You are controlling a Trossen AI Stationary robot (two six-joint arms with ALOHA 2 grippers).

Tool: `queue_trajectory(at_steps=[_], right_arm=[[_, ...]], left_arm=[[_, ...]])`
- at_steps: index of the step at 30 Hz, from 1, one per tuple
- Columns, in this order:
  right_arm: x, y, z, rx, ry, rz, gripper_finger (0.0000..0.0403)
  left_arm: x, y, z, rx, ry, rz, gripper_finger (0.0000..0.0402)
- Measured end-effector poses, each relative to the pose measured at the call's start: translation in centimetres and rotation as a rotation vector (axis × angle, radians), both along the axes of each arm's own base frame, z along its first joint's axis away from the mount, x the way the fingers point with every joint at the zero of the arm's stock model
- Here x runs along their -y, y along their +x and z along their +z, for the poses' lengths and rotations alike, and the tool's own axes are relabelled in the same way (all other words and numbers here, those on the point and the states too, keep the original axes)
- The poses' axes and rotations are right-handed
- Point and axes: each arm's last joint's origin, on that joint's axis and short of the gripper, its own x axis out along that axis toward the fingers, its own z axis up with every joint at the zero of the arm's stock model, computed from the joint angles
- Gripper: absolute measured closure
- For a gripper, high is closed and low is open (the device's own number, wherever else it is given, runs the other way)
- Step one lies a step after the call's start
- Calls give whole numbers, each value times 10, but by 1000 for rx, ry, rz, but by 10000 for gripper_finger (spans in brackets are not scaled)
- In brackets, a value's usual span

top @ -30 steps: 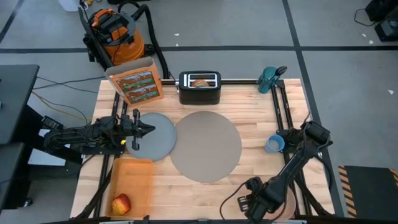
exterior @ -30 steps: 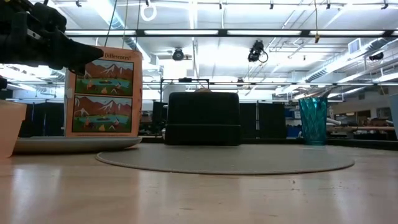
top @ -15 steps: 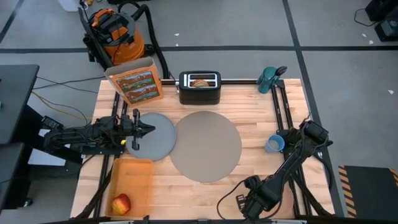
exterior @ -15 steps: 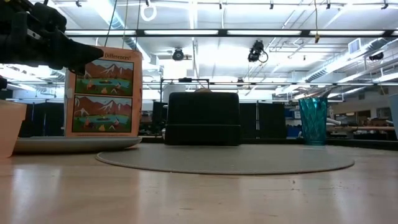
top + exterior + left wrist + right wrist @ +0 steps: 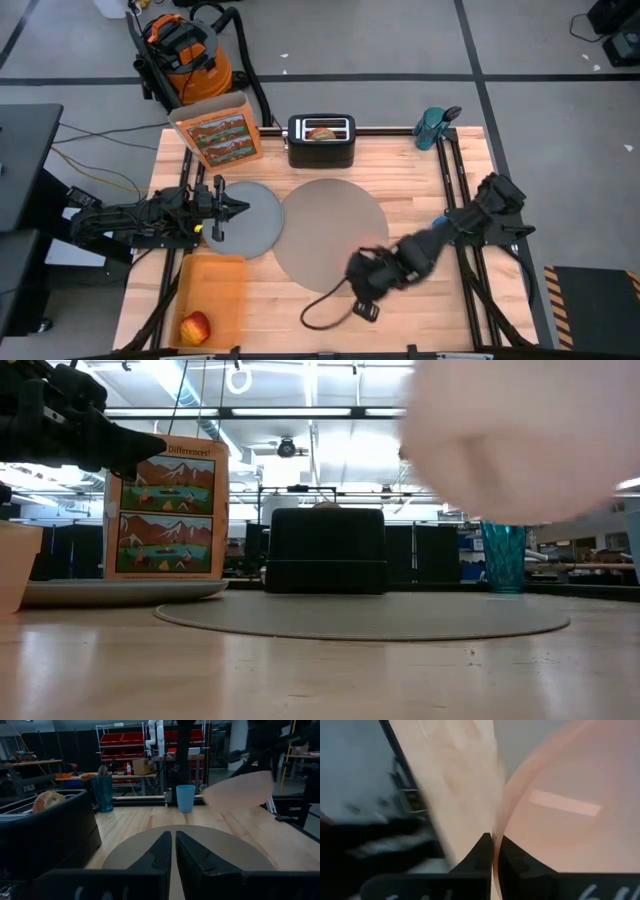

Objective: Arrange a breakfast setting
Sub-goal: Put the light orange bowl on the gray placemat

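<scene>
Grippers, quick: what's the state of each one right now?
Left tool: shut, empty, above the grey plate.
Right tool: shut on the pink bowl, over the taupe mat.

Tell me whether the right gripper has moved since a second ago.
Yes. The right gripper swung from the table's near edge toward the taupe mat, carrying the pink bowl.

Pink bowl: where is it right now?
The pink bowl is off the table, gripped by its rim in the right gripper. In the left wrist view it hangs above the far edge of the taupe mat, beside the blue cup.
</scene>
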Motion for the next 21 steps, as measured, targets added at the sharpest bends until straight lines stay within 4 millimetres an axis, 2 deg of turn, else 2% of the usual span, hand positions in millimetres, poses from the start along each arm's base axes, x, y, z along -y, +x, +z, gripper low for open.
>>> queue_trajectory(at_steps=[5, 10, 13, 16, 21], right_arm=[[36, 22, -9, 70, -273, 469, 389], [71, 39, -22, 43, -514, 778, 389], [91, 52, -36, -1, -561, 887, 389], [108, 62, -54, -58, -539, 933, 389], [122, 62, -78, -223, -492, 968, 389]], left_arm=[[0, 0, 0, 0, 0, 0, 370], [0, 0, 0, -1, 0, 0, 370], [0, 0, 0, 5, 0, 0, 370], [0, 0, 0, 2, 0, 0, 370], [0, 0, 0, 1, 0, 0, 370]])
